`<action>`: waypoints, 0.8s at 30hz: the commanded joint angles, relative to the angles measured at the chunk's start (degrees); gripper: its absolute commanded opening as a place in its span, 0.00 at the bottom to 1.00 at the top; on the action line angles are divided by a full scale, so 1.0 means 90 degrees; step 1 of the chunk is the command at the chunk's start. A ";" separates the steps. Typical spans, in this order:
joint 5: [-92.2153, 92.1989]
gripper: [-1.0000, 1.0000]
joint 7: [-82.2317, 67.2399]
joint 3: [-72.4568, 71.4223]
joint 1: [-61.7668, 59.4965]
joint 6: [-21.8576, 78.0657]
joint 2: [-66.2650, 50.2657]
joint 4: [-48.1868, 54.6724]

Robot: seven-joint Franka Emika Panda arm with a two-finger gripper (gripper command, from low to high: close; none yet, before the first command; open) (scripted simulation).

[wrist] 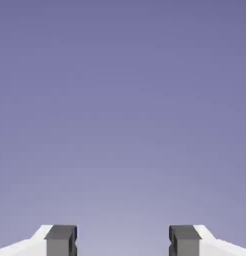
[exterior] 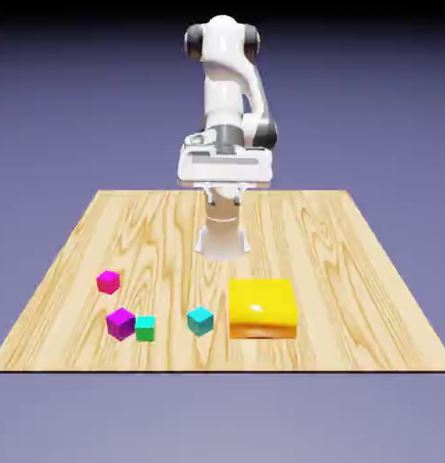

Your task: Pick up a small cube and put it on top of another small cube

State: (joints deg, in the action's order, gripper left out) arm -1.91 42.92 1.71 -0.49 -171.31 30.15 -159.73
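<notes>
The arm (exterior: 224, 90) is held raised at the far side of the table (exterior: 335, 262), folded above its base, with the hand (exterior: 225, 166) carried high and centrally. Only blue-violet backdrop (wrist: 123, 110) is seen beyond the fingertips (wrist: 62, 241) in the hand view, so the hand is tilted outward rather than aimed straight down at the tabletop. The jaws of the gripper (exterior: 223, 195) are parted wide; nothing is held between them and nothing is touched.

The hot-pink cube (exterior: 108, 282) is set on the table toward the exterior view's left, farther back than the other cubes. It is turned at an angle, with an upright edge shown toward the near side; no long axis can be given, its sides being alike.

The purple cube (exterior: 121, 324) is seen nearer, also turned edge-on. Just to its right lies the green cube (exterior: 146, 328), set more squarely; whether they touch cannot be told. Farther right, the cyan cube (exterior: 201, 321) is placed beside the large yellow block (exterior: 262, 308), slightly apart from it.
</notes>
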 commanded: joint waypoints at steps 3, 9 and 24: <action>-0.0530 0.50 0.0128 0.0472 -0.0326 0.0747 -0.0692 0.0351; -0.1589 0.50 0.0384 0.1416 -0.0978 0.2241 -0.2077 0.1053; -0.4236 0.50 0.1024 0.3775 -0.2609 0.5974 -0.5538 0.2807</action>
State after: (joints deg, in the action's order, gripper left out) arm -40.04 52.14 35.68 -23.97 -117.54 -19.68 -134.47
